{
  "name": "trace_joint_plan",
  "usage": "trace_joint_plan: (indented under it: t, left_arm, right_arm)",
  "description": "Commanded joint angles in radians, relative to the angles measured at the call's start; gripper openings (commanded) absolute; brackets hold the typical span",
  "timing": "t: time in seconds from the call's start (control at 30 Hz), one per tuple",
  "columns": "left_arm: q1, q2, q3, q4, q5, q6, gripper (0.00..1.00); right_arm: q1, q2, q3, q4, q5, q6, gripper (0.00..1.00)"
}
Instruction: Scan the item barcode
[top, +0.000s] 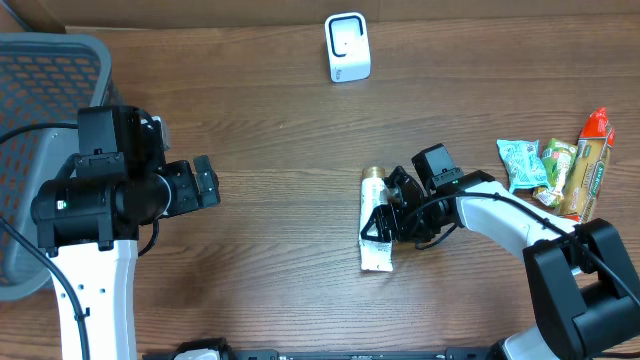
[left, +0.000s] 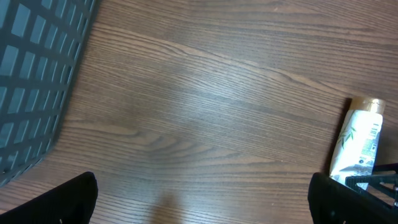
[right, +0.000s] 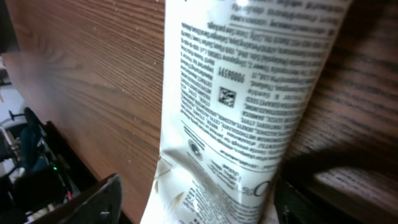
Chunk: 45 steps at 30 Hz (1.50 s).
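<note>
1. Right tool (right: 199, 190): jaws stand wide, one on each side of the tube (right: 242, 93). The left finger (right: 102, 202) has a visible gap to the tube edge. The right finger sits right at the other edge, and I cannot tell whether it makes contact. It is straddling the tube, not clamping it.
2. The tube is white with a gold cap and lies flat on the table (top: 280, 250), right of centre. The cap points to the far side and the crimped end to the near side. The right tool is over the middle-to-lower part of its body.
3. The tube face turned to the right wrist camera shows dense printed text with a small square code (right: 227, 95) in the middle of it.
4. Left tool (top: 207, 182): fully open, with nothing between the jaws and nothing touched. It hangs over bare wood on the left half of the table, well apart from the tube. The left wrist view shows only table between its fingers, with the tube at the right edge of the frame.
5. Snack packets (top: 540, 165) are grouped at the right edge of the table, beside the right arm's forearm. A longer pack with a red end (top: 592, 150) lies against them on the outside.
6. The grey mesh basket (top: 50, 60) is at the far left, behind the left arm.
7. The white scanner (top: 347, 47) stands upright at the far edge, near centre. It is well apart from the tube and both tools.
</note>
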Motion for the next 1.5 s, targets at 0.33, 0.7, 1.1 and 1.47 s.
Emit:
trace_joint_plan:
  t: [0.33, 0.7, 1.1, 1.47]
  left_arm:
    - [0.003, 0.000, 0.010, 0.003, 0.004, -0.017, 1.00]
    - [0.003, 0.000, 0.010, 0.003, 0.004, -0.017, 0.99]
    - [0.003, 0.000, 0.010, 0.003, 0.004, -0.017, 1.00]
    - [0.003, 0.000, 0.010, 0.003, 0.004, -0.017, 1.00]
  right_arm:
    - [0.053, 0.069, 0.005, 0.013, 0.071, 0.049, 0.24]
    - [0.045, 0.002, 0.133, -0.207, 0.276, 0.045, 0.04]
    - [0.180, -0.073, 0.259, -0.424, 0.867, 0.115, 0.04]
    - [0.351, 0.034, 0.259, -0.473, 1.054, 0.151, 0.21]
